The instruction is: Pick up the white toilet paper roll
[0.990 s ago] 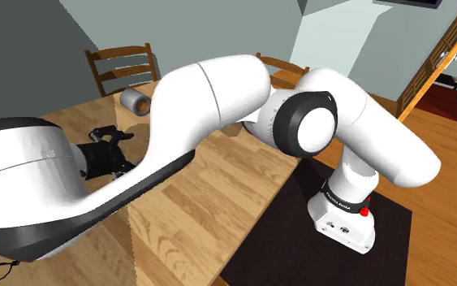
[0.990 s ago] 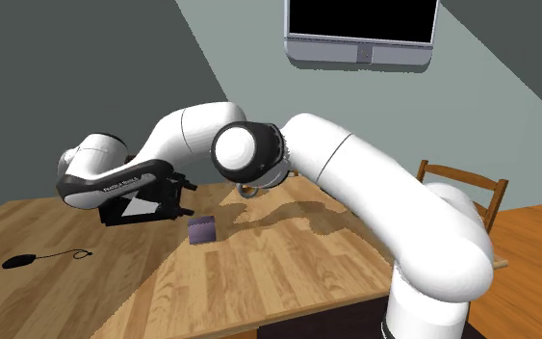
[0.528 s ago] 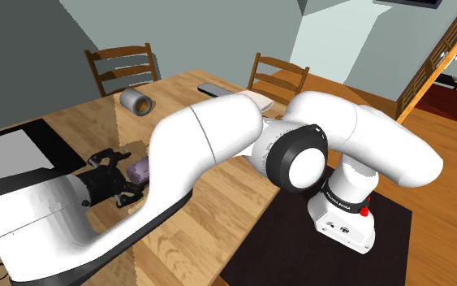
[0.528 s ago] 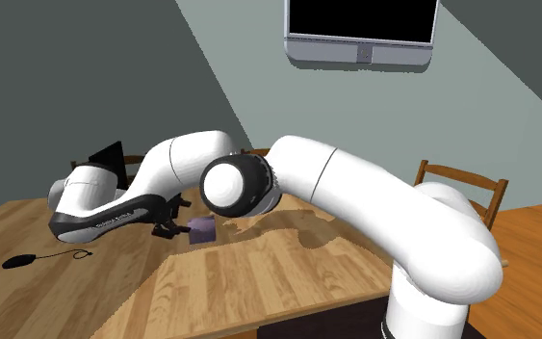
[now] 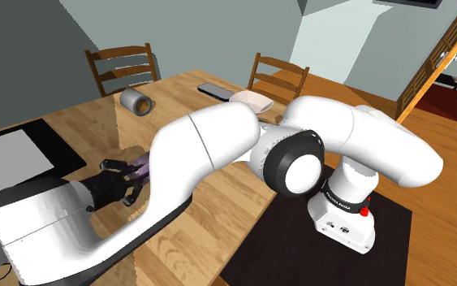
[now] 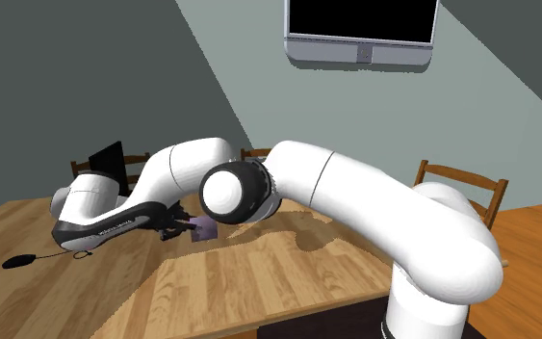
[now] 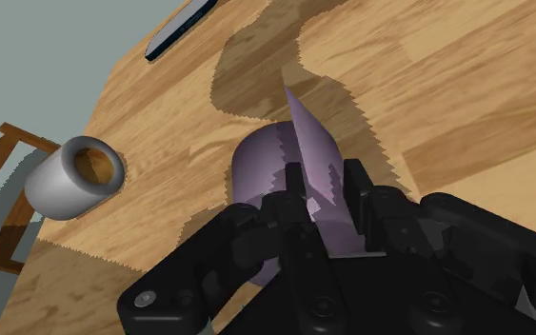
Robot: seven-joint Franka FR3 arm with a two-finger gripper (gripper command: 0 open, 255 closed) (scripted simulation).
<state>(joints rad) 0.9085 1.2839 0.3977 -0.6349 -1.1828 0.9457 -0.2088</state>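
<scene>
Purple roll [image 7: 259, 160] at claw [image 7: 325, 186] tip; arm [image 5: 210, 138] stretched low across wooden table [image 5: 222, 207]; claw's grip: cannot tell.

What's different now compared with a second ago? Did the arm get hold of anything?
The arm swung down low over the wooden table, bringing the pincer down and in to the pale purple roll. The pincer now sits right at the roll, but I can't tell whether it has clasped it. The roll hasn't shifted, and the grey cylinder lies on its side where it was.
</scene>
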